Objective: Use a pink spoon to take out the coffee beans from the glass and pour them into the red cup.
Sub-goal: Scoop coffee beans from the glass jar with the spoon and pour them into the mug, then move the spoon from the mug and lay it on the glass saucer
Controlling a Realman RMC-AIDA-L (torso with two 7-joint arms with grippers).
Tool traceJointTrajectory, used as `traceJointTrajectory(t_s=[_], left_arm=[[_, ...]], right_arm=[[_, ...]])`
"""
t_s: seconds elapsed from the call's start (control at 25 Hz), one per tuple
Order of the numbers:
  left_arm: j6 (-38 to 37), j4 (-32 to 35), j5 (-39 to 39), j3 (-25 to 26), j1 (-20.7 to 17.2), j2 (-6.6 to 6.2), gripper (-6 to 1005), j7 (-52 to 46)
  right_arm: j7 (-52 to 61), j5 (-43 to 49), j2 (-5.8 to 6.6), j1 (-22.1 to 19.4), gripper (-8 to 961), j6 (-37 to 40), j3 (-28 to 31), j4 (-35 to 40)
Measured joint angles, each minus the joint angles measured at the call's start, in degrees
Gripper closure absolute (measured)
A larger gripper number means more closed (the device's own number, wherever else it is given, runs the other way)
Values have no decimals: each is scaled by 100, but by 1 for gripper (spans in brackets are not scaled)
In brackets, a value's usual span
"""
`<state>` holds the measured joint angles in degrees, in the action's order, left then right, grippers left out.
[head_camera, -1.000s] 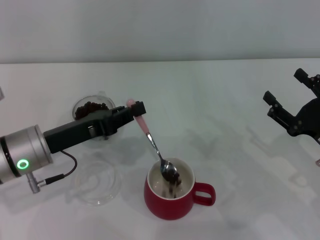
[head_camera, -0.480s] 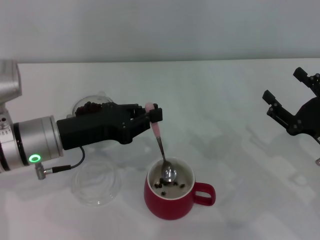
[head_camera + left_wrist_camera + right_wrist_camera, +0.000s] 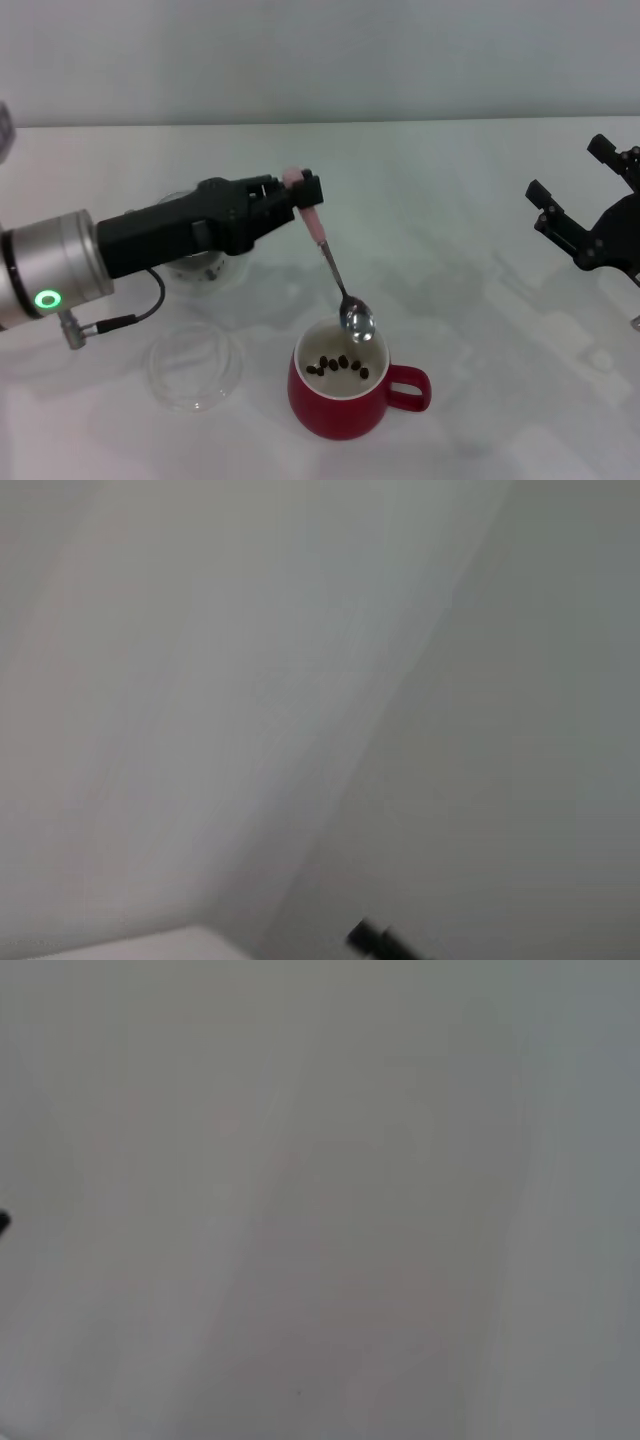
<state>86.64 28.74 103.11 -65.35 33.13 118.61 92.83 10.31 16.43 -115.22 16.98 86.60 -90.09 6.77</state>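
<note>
Resting coffee beans (image 3: pixel 340 365) (red cup (image 3: pixel 345 410))

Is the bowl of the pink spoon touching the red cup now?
Cannot tell. In the head view the pink spoon held by the left claw has its bowl overlapping the red cup's far rim; no gap or contact shows plainly.

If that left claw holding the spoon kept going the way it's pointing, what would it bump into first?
Probably nothing: the left gripper, clamped on the pink spoon, points across bare table, behind the red cup. Depth is uncertain.
</note>
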Motion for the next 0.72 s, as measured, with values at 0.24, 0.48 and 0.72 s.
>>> traceJointTrajectory(t_s=[0.24,0.48,0.72], left_arm=[[320,238,397,180,-393,-83,872,-297],[565,603,399,803,-943,-115,872,-393],[723,652,381,1168,-1431,-199,872,-190]], right_arm=[[-7,0,0,3,118,16,0,20],[-7,0,0,-33,118,31,0,26],[-18,-3,1,-37,118,34,14,18]])
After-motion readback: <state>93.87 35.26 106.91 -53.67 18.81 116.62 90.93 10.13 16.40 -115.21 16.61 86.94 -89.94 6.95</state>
